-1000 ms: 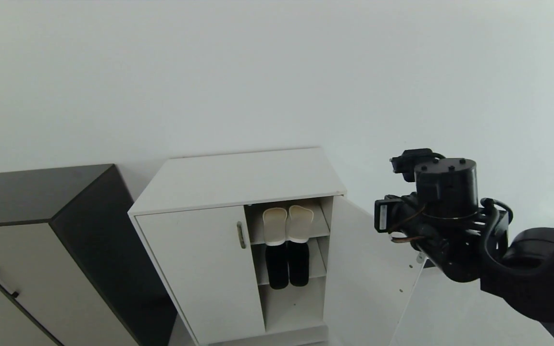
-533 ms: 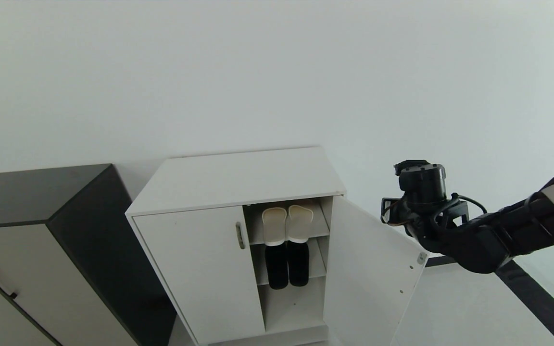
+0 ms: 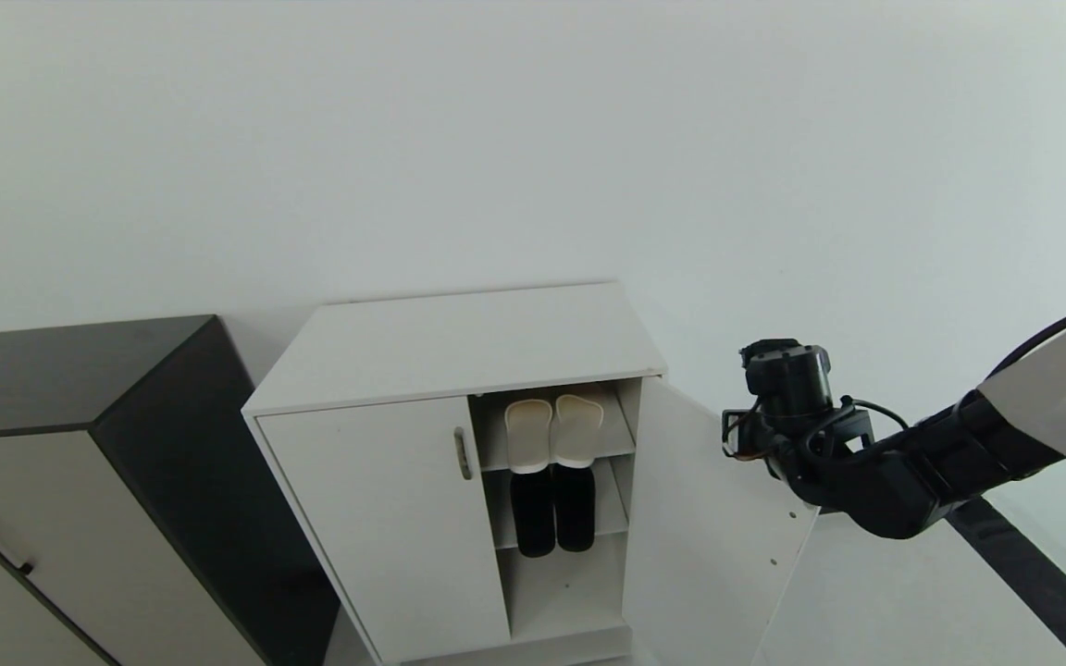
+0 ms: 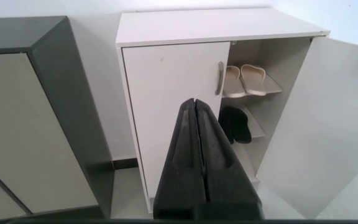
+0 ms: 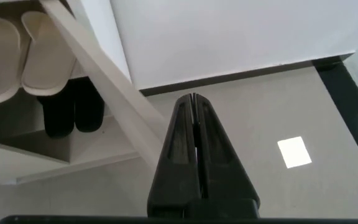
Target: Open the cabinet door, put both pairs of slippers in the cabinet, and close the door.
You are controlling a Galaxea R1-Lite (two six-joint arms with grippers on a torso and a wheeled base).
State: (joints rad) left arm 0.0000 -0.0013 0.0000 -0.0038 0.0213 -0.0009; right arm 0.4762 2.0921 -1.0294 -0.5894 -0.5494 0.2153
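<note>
**Status: both slipper pairs are sitting inside, right door is standing open**

The left gripper [image 4: 195, 109] is hanging in front of the cabinet [image 3: 459, 342], its jaws pressing flat together on nothing. The right gripper [image 5: 194, 106] is likewise showing shut, empty jaws; it is sitting on the outer side of the open right door [image 3: 709, 527], near that door's upper free corner. Contact with the panel cannot be confirmed.

The cabinet is white and is standing against the wall [image 3: 533, 139]. Its left door [image 3: 385, 518] is staying closed, carrying a slim vertical handle [image 3: 464, 453]. The cream slippers [image 3: 553, 430] are lying side by side on the upper shelf, heels outward. The black slippers [image 3: 551, 509] are lying directly below on the middle shelf, heels overhanging its edge.

Over the last second the right arm [image 3: 875, 481] has been extending away from the camera, lowering toward the door. The door has not swung.

The toes of both pairs are receding into shadow. The door's lower edge is being cut off in the head view.
</note>
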